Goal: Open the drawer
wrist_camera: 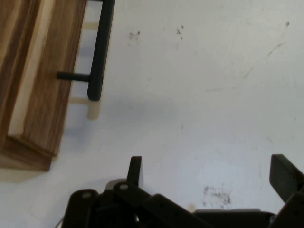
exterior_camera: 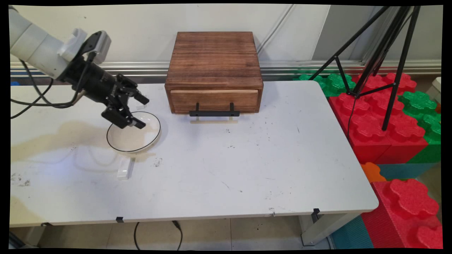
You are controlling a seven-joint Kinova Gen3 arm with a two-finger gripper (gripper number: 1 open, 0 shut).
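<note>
My black gripper hangs open above the far left part of the table, just over the back edge of a white plate with a thin black rim. Nothing sits between its fingers. To its right stands a wooden drawer box with a black bar handle; the drawer is shut. In the hand view the gripper shows its two fingers spread wide over bare table, with the box and its handle at the upper left.
A small white block lies on the table in front of the plate. A black tripod stands on red and green foam blocks off the table's right side. Black cables hang from the arm at the left.
</note>
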